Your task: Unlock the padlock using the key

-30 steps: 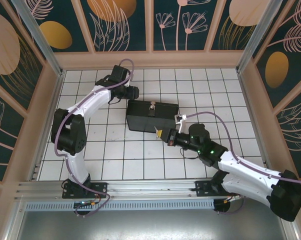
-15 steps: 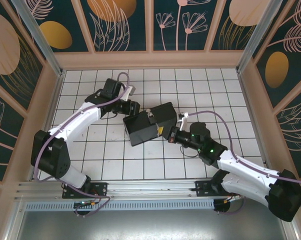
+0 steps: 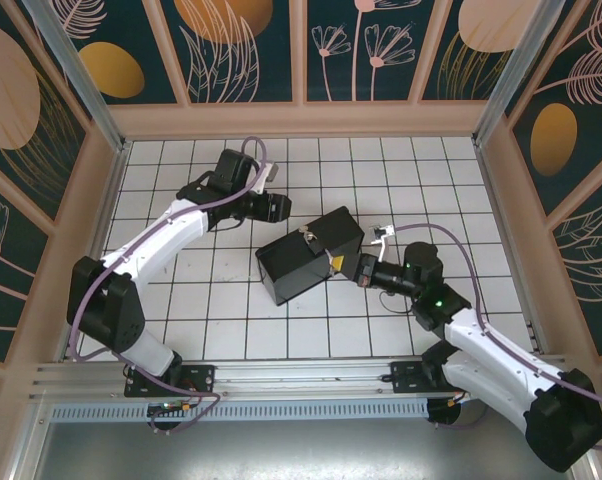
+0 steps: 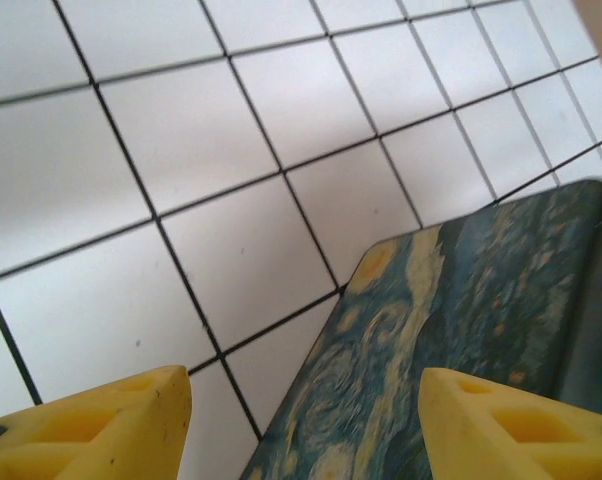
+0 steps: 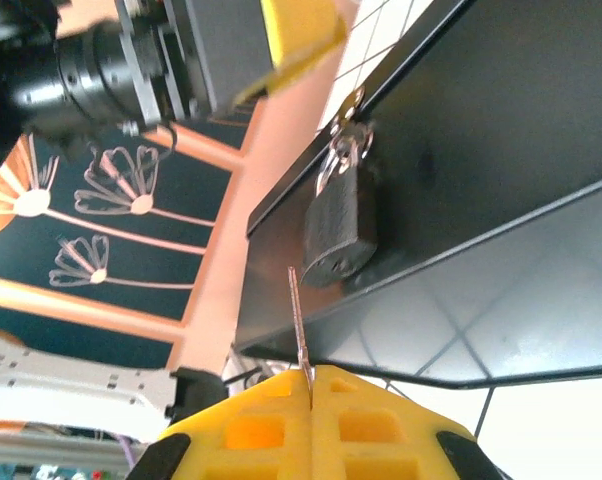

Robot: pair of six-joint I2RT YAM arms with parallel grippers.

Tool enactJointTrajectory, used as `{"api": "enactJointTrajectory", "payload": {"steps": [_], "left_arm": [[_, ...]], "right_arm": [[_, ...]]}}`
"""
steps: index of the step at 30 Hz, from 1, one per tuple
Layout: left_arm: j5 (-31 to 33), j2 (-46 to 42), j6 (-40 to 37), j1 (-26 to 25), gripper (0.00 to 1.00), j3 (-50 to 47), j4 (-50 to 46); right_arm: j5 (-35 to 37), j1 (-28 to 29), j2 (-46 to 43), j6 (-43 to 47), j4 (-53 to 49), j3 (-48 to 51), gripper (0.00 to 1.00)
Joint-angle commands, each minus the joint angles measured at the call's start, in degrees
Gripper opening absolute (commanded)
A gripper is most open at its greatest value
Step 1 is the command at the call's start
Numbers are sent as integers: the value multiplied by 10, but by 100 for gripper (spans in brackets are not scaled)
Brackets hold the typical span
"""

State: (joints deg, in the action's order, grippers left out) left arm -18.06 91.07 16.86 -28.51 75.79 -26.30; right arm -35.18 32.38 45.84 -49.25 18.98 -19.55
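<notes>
Tiled table [image 3: 451, 180], walled on three sides. Top view shows bare tiles on the far right, far left and along the near edge.

One black box [image 3: 301, 262] sits mid-table, skewed to the grid. Only the left wrist view shows its swirly blue-yellow lid [image 4: 461, 300], one corner over the tiles. The right wrist view shows its dark front face.

Two arms, two grippers. The left gripper [image 3: 277, 208] is just behind the box's far-left corner. In its wrist view [image 4: 306, 400] the yellow fingers [image 4: 111, 420] stand apart, with nothing between them. The right gripper [image 3: 339, 264] is at the box's right end. In its wrist view [image 5: 311, 378] the fingers are pressed together, pinching the key.

One padlock [image 5: 341, 228] hangs by its shackle from the box's hasp, a small speck in the top view [image 3: 306, 235].

One key [image 5: 298, 325], thin, sticks up from the right fingers. Its tip is just beside the padlock's lower end; can't tell if they touch.
</notes>
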Motion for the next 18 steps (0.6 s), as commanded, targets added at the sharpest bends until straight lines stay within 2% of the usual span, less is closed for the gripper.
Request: {"api": "enactJointTrajectory", "payload": {"steps": [1,5,9,18], "left_arm": [[-23,4,-38,-12,63,42,-1],[-1,26,-120,-46,70,76,-58],[12,19,-140,-48,74,50,-44],[5,23,-158,-53,73,28,-14]], "right_arm": [[-72,-7,16,-23,51,19,0],[-101,-28,37,-42,90,29,0],[-117,-50,39,-60,108,33,0],[-138,-59,82,-95,145,18,0]]}}
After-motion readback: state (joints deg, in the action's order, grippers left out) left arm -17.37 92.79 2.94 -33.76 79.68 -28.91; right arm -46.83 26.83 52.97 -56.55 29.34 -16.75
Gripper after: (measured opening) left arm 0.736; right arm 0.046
